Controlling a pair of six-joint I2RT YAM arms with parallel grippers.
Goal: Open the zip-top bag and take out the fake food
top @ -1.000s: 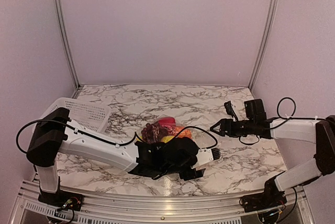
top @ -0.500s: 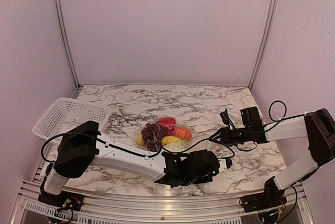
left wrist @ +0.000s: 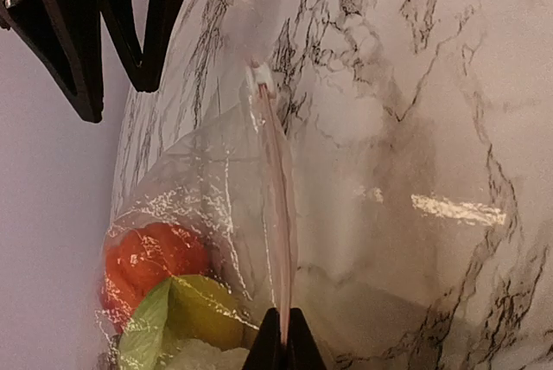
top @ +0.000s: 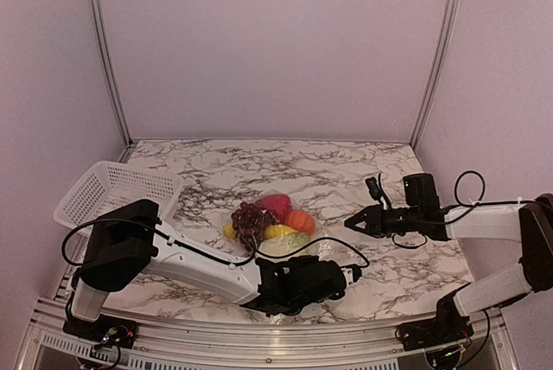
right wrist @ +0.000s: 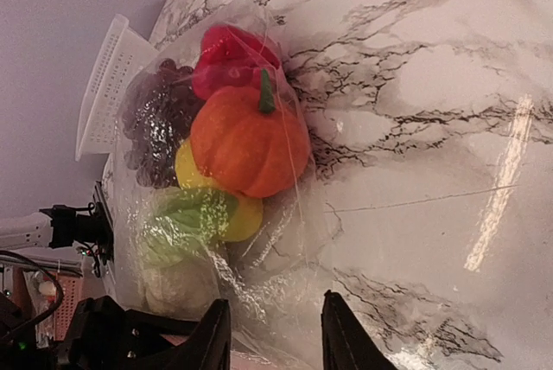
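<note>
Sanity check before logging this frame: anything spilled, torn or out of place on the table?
Nothing stands out. The zip-top bag looks intact, the fake food all inside it, nothing spilled. The left gripper pinches its zip strip; the right gripper is open at the bag's edge. The basket sits upright at the left.
</note>
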